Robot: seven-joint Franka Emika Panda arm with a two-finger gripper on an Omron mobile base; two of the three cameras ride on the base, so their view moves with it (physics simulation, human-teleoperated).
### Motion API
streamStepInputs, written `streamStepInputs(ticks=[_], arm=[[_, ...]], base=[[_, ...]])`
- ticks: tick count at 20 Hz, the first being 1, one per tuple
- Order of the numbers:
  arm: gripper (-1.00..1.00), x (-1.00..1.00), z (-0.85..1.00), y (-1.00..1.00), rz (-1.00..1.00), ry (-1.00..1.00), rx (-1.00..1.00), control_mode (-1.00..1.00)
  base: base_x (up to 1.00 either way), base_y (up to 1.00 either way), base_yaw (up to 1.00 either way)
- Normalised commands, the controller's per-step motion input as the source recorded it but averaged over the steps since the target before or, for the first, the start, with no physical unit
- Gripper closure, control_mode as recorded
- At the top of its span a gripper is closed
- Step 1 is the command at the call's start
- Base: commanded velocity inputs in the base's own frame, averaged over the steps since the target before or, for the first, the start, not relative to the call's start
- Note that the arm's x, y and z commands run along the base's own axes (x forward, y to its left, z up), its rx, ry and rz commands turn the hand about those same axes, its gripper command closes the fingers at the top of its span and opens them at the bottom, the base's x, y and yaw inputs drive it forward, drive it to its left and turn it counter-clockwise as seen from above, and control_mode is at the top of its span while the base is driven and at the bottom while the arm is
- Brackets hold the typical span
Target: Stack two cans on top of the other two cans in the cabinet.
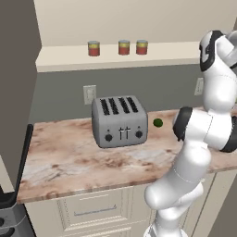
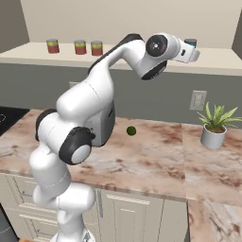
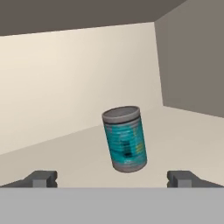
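I see nothing stacked yet: 3 small red cans with yellow-green bands stand singly on the pale beige cabinet shelf. My gripper, jaws wide apart and empty, faces the upright teal-blue can, probably close.

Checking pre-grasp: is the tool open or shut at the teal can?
Open: tool fingertips stand wide apart, teal can ahead between them, untouched.

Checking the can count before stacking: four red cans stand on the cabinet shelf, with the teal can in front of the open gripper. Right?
Not quite: three red cans stand on the cabinet shelf, as the left base view shows. The teal can does stand before the open gripper.
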Motion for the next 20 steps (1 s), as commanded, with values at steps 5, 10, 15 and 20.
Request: streamStepInputs(ticks=[5, 10, 15, 20], arm=[[-1.0, 0.25, -0.03, 0.0, 0.0, 0.0, -0.01, -1.0], [-1.0, 0.1, -0.01, -0.08, 0.0, 0.0, -0.03, -1.0], [-1.0, 0.0, -0.06, -0.18, 0.0, 0.0, -0.09, -1.0], [-1.0, 0.0, -0.12, -0.13, 0.0, 0.0, -0.09, -1.0]], base=[[0.0, 0.0, 0.0], [0.0, 0.0, 0.0], [0.0, 0.0, 0.0], [0.0, 0.0, 0.0]])
